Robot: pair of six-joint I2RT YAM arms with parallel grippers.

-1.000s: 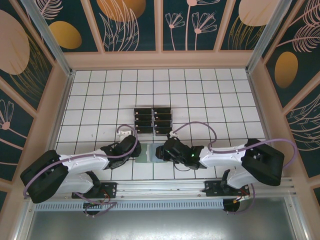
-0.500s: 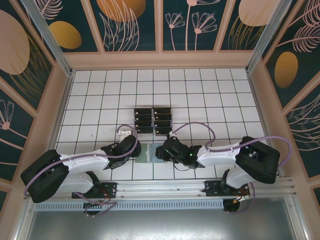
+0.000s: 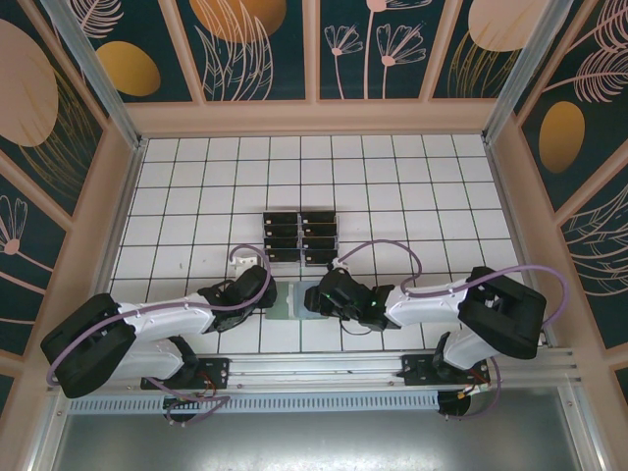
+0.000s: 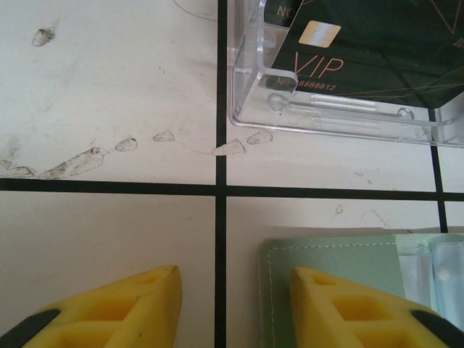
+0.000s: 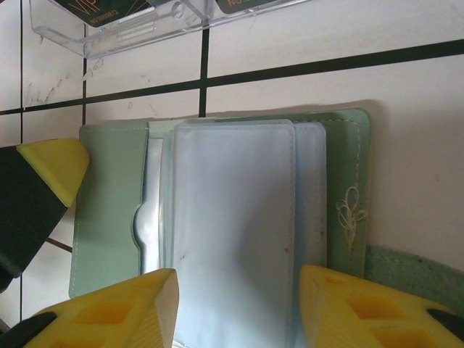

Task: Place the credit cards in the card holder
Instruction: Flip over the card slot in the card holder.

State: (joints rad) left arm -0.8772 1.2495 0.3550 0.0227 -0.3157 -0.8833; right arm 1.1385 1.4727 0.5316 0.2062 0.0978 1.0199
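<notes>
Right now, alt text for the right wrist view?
An open sage-green card holder lies on the white grid table, under the spread yellow fingers of the right end effector. A clear rack holding dark cards sits beyond it.

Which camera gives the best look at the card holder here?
Right wrist: the card holder lies open and close up, with its pale sleeves and stitched motif clear. Left wrist catches one green corner of it. Top external shows it as a small green patch, partly covered.
</notes>
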